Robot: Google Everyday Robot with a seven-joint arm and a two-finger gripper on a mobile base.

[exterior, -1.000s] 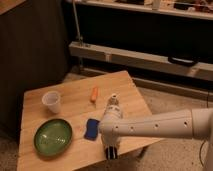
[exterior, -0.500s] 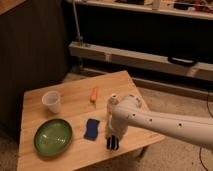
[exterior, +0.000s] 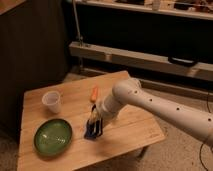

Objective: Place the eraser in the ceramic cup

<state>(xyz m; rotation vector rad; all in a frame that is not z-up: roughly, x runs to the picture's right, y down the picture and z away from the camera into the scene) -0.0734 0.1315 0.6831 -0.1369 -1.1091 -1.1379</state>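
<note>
The ceramic cup (exterior: 52, 101) is small, whitish and stands upright on the left part of the wooden table (exterior: 132, 127). My gripper (exterior: 95, 123) hangs at the end of the white arm (exterior: 150, 102) near the table's middle, pointing down, right over the blue pad (exterior: 90, 133). It is to the right of the cup, well apart from it. No black striped eraser shows; it is hidden or lost among the dark gripper parts.
A round green plate (exterior: 53, 136) lies at the front left, just in front of the cup. A small orange object (exterior: 94, 93) lies just behind the gripper. A dark wall and a metal rack (exterior: 150, 57) stand behind the table.
The arm has swung left and away from the table's front edge. The gripper has gone from the right of the blue pad to over it. Cup, plate and orange object have not moved.
</note>
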